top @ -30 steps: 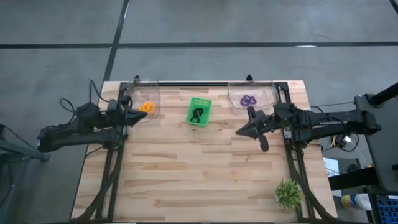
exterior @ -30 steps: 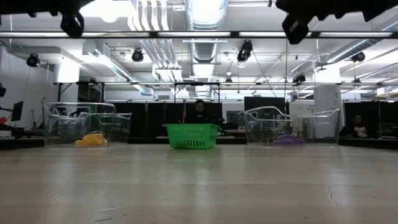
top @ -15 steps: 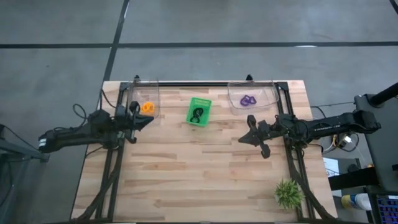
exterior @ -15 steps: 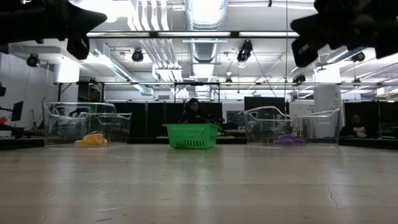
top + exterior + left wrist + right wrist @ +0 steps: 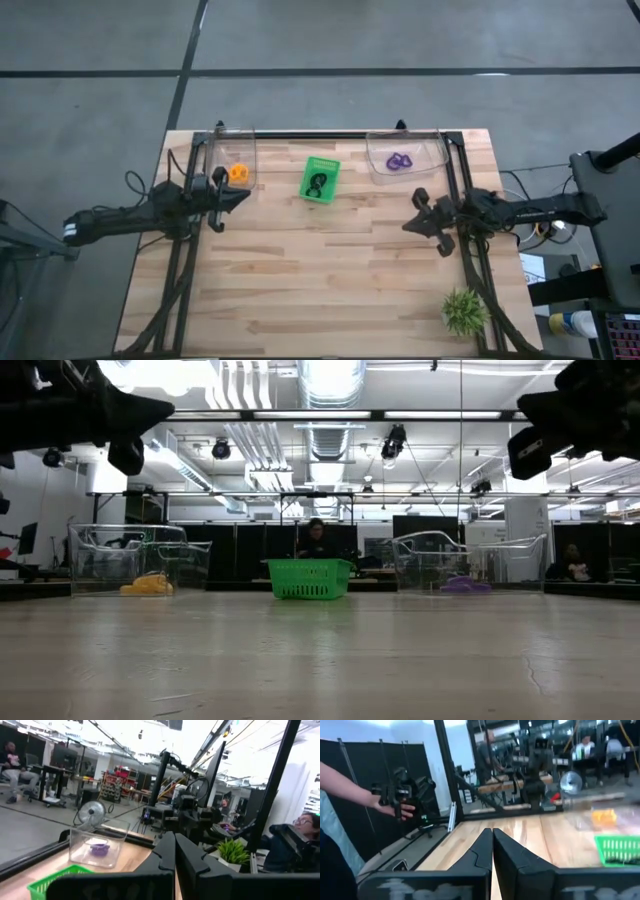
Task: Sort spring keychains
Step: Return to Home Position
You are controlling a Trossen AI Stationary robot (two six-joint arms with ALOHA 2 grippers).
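The green basket stands at the far middle of the table with a black spring keychain inside. An orange keychain lies in the left clear bin, and purple keychains lie in the right clear bin. My left gripper hovers just nearside of the left bin, shut and holding nothing, its fingers meeting in the left wrist view. My right gripper hovers near the table's right side, nearside of the right bin, also shut and holding nothing.
A spiky green plant stands at the near right corner. Bare wooden tabletop spans the middle and near side. Beyond the table, a person's hand holds a dark device, and other people sit in the room.
Both arms have come lower. My left gripper stayed just nearside of the left bin. My right gripper moved toward the near edge, then back toward the table's right edge. The keychains and basket stayed put.
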